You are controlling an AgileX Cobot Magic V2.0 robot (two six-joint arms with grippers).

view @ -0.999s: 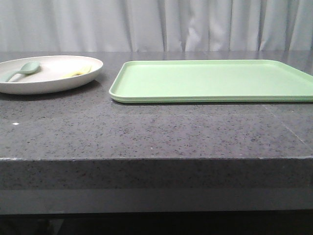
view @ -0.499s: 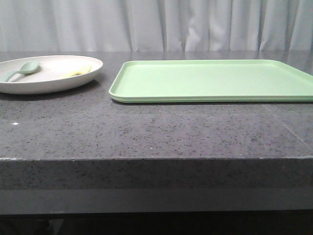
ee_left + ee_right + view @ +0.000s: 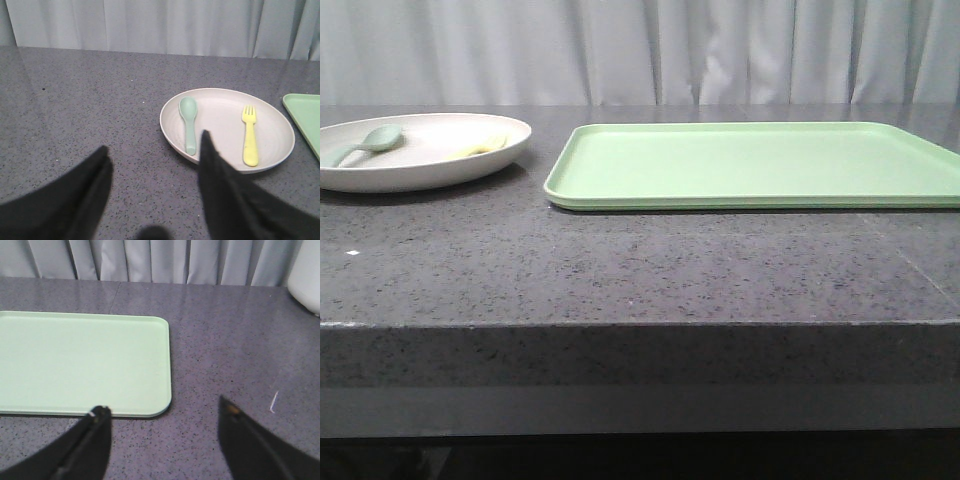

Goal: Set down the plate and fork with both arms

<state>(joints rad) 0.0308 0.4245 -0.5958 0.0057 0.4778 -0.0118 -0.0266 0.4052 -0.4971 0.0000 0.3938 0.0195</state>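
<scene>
The cream plate (image 3: 430, 165) sits on the dark table at the far left; it also shows in the left wrist view (image 3: 272, 125). The pale yellow fork (image 3: 249, 135) lies in it, seen edge-on in the front view (image 3: 480, 147), beside a grey-green spoon (image 3: 189, 122). My left gripper (image 3: 154, 147) is open and empty, short of the plate's near rim, one finger (image 3: 220, 175) overlapping the rim. My right gripper (image 3: 162, 412) is open and empty over bare table, just off the near right corner of the light-green tray (image 3: 75, 360). Neither gripper shows in the front view.
The light-green tray (image 3: 760, 165) lies right of the plate, a small gap between them. A white object (image 3: 306, 275) stands at the far right in the right wrist view. Grey curtains hang behind the table. The table's front edge (image 3: 640, 325) runs across the front view.
</scene>
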